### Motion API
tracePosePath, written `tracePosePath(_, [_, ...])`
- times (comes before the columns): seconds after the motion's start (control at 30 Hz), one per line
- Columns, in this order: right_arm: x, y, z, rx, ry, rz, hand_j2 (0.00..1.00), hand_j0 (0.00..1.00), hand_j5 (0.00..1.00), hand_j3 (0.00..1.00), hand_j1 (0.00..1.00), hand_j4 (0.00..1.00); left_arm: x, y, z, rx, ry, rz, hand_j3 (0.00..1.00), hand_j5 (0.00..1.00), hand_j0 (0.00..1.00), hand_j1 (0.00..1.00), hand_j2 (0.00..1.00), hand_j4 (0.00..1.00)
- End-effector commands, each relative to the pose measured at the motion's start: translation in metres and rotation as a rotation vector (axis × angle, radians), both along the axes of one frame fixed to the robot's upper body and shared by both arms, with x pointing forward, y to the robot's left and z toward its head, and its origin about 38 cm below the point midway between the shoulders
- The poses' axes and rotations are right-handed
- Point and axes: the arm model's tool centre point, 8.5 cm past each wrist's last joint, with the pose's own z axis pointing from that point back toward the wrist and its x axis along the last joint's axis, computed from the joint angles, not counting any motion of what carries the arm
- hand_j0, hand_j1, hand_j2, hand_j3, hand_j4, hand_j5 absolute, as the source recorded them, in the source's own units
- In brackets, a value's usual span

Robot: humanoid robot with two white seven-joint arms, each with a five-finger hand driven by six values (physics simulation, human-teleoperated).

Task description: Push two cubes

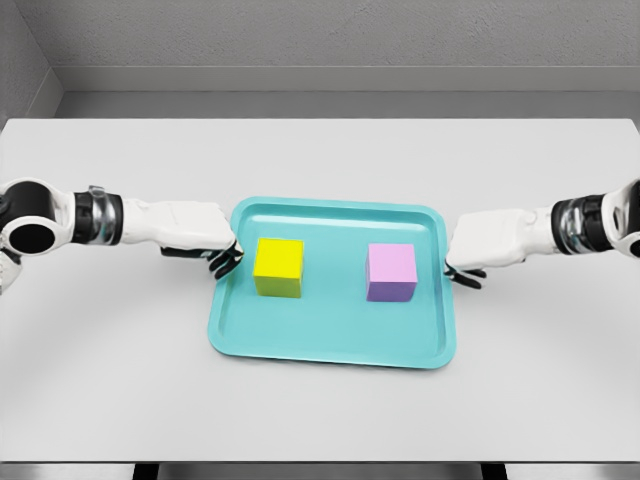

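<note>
A grey back wall (320, 35) stands behind a white table (320, 160) that fills most of the head view. In the middle of the table lies a teal tray (330, 350) with a raised rim. Two cubes sit inside it, well apart from each other: a yellow cube (278, 266) in the left half and a pink cube (391, 272) in the right half, both flat on the tray floor and clear of the rim. The left hand (195, 237) comes in from the left and lies low over the table just beside the tray's left edge, its dark fingertips (224, 262) curled downward at the rim and holding nothing; it is near the yellow cube but not touching it. The right hand (488, 245) comes in from the right and sits just beside the tray's right edge, its fingers (466, 274) likewise bent down and under, gripping nothing, apart from the pink cube with the rim between them.
</note>
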Motion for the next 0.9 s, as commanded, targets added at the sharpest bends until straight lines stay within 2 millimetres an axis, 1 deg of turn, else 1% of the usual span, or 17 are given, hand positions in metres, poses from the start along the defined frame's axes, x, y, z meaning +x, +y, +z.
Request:
tracePosePath(0.0, [0.000,0.003,-0.003,0.003,0.008,0.002,0.12,0.12,0.12,0.12,0.12,0.12,0.005,-0.007,-0.007,0.009,0.000,0.005,0.16,0.16,0.16,0.16,0.16,0.16])
tracePosePath(0.03, [0.001,0.005,-0.003,0.004,0.008,0.006,0.12,0.12,0.12,0.12,0.12,0.12,0.006,-0.010,-0.010,0.006,0.004,0.003,0.16,0.16,0.16,0.16,0.16,0.16])
tracePosePath(0.17, [0.005,0.011,-0.008,0.013,0.017,0.005,0.12,0.12,0.12,0.12,0.12,0.12,0.006,-0.011,-0.012,0.010,0.008,0.001,0.16,0.16,0.16,0.16,0.16,0.16])
tracePosePath(0.27, [0.005,0.013,-0.008,0.017,0.016,0.009,0.12,0.12,0.12,0.12,0.12,0.12,0.005,-0.014,-0.014,0.009,0.011,-0.006,0.16,0.16,0.16,0.16,0.16,0.16])
tracePosePath(0.5, [0.005,0.026,-0.011,0.027,0.021,0.036,0.12,0.12,0.12,0.12,0.12,0.12,0.005,-0.020,-0.015,0.015,0.004,-0.015,0.16,0.16,0.16,0.16,0.16,0.16])
tracePosePath(0.57, [0.004,0.033,-0.012,0.033,0.026,0.050,0.12,0.12,0.12,0.12,0.12,0.12,0.005,-0.022,-0.016,0.014,0.005,-0.020,0.16,0.16,0.16,0.16,0.16,0.16])
tracePosePath(0.6, [0.004,0.033,-0.014,0.030,0.031,0.052,0.12,0.12,0.12,0.12,0.12,0.12,0.004,-0.023,-0.019,0.024,0.010,-0.025,0.16,0.16,0.16,0.16,0.16,0.16])
tracePosePath(0.67, [0.004,0.038,-0.015,0.035,0.031,0.062,0.12,0.12,0.12,0.12,0.12,0.12,0.003,-0.029,-0.021,0.027,0.005,-0.037,0.16,0.16,0.16,0.16,0.16,0.16])
tracePosePath(0.8, [0.005,0.039,-0.012,0.036,0.025,0.063,0.12,0.12,0.12,0.12,0.12,0.12,0.003,-0.033,-0.021,0.023,0.005,-0.044,0.16,0.16,0.16,0.16,0.16,0.16])
tracePosePath(0.87, [0.005,0.045,-0.012,0.043,0.024,0.073,0.12,0.12,0.12,0.12,0.12,0.12,0.003,-0.037,-0.021,0.018,0.004,-0.050,0.16,0.16,0.16,0.16,0.16,0.16])
